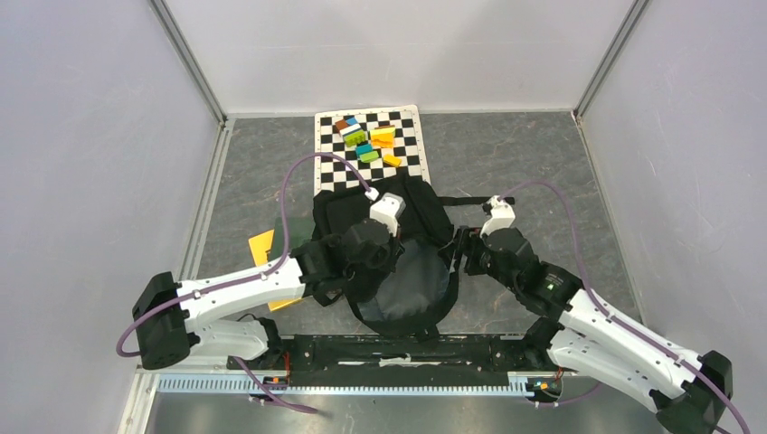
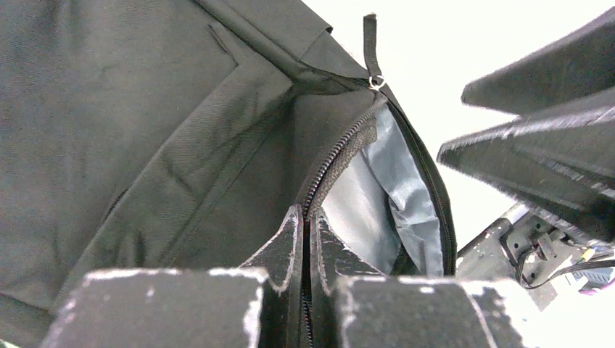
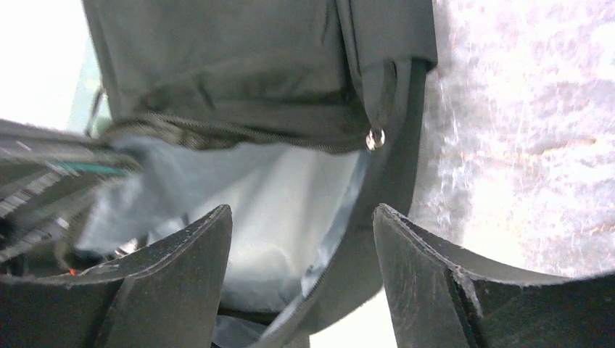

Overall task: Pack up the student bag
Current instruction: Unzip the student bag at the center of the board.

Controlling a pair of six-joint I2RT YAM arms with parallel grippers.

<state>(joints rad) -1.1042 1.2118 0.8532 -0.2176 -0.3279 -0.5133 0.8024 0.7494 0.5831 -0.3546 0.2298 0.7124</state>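
The student bag (image 1: 418, 215), black and soft, lies in the middle of the table. Its main compartment gapes toward the arms and shows grey lining (image 1: 409, 287). My left gripper (image 2: 305, 214) is shut on the zip edge of the bag's opening (image 2: 341, 156); in the top view it sits over the bag's left half (image 1: 395, 242). My right gripper (image 3: 301, 221) stands open at the bag's right rim (image 1: 459, 253), and the zipped rim (image 3: 377, 217) passes between its fingers untouched. A metal zip-pull ring (image 3: 375, 138) hangs just above them.
A black-and-white checkered mat (image 1: 327, 174) lies beyond the bag with several coloured blocks (image 1: 371, 140) on it. A yellow notebook (image 1: 262, 246) lies on the table, partly under my left arm. Grey walls close in the table on three sides.
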